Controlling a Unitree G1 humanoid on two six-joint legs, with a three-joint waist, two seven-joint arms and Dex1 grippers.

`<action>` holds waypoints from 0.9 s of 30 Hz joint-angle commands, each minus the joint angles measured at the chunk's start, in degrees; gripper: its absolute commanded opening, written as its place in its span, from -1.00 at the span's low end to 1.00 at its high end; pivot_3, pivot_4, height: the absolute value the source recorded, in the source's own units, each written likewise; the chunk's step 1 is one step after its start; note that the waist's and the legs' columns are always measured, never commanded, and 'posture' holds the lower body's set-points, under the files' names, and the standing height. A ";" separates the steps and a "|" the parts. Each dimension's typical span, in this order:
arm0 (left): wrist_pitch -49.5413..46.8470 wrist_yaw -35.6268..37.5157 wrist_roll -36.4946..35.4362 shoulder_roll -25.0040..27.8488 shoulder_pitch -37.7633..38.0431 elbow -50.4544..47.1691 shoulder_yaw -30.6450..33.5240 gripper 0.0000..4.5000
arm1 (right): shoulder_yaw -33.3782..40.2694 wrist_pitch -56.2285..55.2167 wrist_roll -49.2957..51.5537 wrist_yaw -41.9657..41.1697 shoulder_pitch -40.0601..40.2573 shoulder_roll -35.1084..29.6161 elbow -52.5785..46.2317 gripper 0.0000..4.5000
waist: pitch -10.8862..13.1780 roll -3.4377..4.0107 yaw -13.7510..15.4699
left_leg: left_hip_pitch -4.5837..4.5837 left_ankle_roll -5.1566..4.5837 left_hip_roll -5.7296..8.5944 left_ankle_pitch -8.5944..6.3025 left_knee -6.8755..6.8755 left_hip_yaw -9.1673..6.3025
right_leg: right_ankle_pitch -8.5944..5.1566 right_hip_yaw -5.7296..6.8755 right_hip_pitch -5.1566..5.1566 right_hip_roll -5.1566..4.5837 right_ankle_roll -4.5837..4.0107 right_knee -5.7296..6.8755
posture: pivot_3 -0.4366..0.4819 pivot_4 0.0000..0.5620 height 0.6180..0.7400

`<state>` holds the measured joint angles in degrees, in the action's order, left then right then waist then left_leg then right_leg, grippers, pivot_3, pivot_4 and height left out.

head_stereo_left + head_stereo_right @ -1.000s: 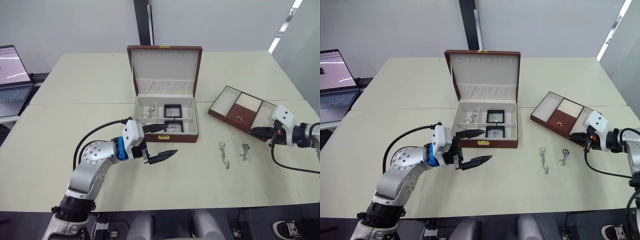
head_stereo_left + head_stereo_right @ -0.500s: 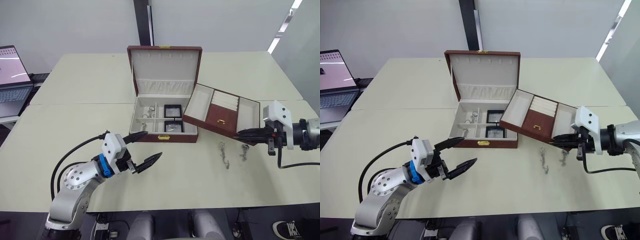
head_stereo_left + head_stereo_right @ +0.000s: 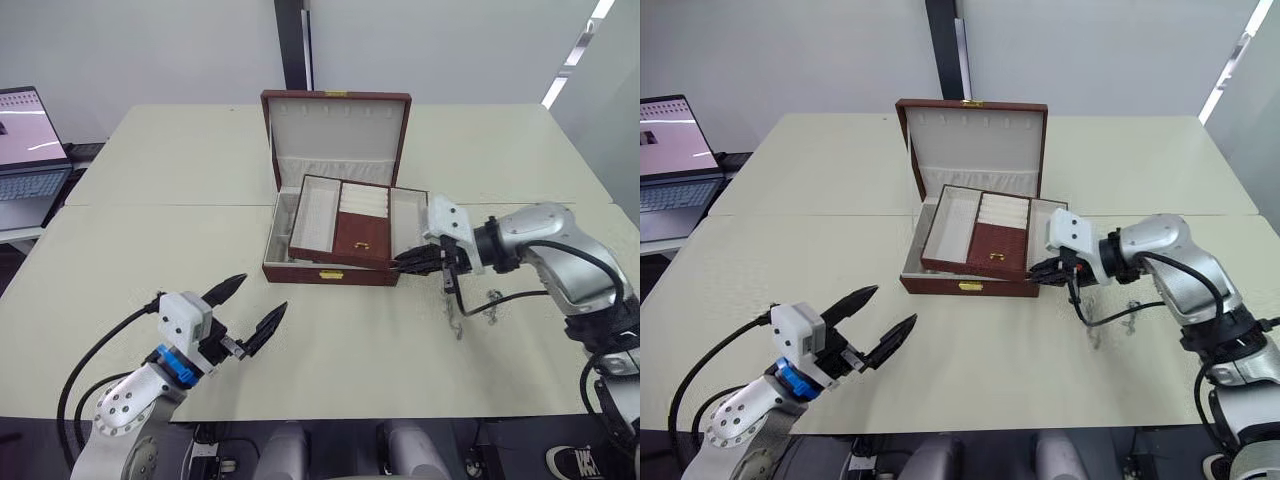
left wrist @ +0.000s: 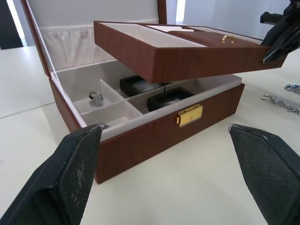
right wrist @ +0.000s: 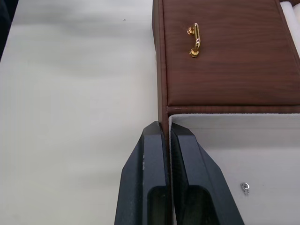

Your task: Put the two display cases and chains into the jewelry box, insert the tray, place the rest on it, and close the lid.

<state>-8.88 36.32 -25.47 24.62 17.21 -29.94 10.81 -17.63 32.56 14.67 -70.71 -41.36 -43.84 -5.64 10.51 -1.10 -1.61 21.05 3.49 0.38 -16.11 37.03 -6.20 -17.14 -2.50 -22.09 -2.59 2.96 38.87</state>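
The jewelry box (image 3: pixel 330 272) stands open at the table's middle, its lid (image 3: pixel 335 125) upright behind. My right gripper (image 3: pixel 405 263) is shut on the front wall of the tray (image 3: pixel 360 232), holding it tilted just above the box's compartments. In the right wrist view both fingers (image 5: pixel 150 154) pinch that wall beside the brown middle (image 5: pixel 225 56). Under the tray, the two display cases (image 4: pixel 140 85) (image 4: pixel 171 98) lie in the box, and a small silvery piece (image 4: pixel 96 98) sits in a left compartment. Two chains (image 3: pixel 455 320) (image 3: pixel 492 300) lie on the table right of the box. My left gripper (image 3: pixel 258 297) hangs open near the front left.
A laptop (image 3: pixel 25 140) sits on a side table at the far left. A dark pillar rises behind the table. The table's front edge runs close under my left gripper.
My right gripper has carried the tray leftward from beside the box to over its compartments. My left arm has drawn back toward the front-left edge, still open.
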 commanded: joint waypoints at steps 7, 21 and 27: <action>6.15 -3.03 0.89 -3.68 8.25 -3.55 3.13 1.00 | -6.16 1.63 -5.76 0.43 -11.41 7.46 7.21 -0.99 | 0.01 0.01 -0.24 | 0.00 0.00 -0.06 0.00 -0.05 -0.01 | -0.01 0.02 -0.09 0.06 -0.03 0.03 | -0.05 -0.47 1.00; 8.28 -4.54 0.21 -5.38 9.89 -2.99 4.01 1.00 | -9.62 2.13 -10.33 -0.88 -16.34 11.68 12.36 -0.99 | 0.01 0.01 -0.22 | 0.05 0.00 -0.01 0.00 -0.04 0.01 | -0.01 0.03 -0.11 0.02 -0.03 0.01 | -0.05 -0.47 1.00; 8.02 -4.71 0.34 -5.23 8.91 -2.49 3.95 1.00 | -9.66 1.35 -11.42 -1.05 -16.15 12.32 13.48 -0.99 | 0.01 0.01 -0.22 | 0.05 0.00 -0.01 0.00 -0.04 0.01 | -0.01 0.03 -0.12 0.02 -0.03 0.01 | -0.05 -0.47 1.00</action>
<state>-1.80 31.87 -24.88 19.06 26.11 -31.50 13.94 -28.40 35.09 3.43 -71.52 -55.59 -31.42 9.03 10.52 -1.10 -1.83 21.09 3.49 0.37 -16.11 36.98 -6.20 -17.15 -2.46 -22.20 -2.58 2.94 38.89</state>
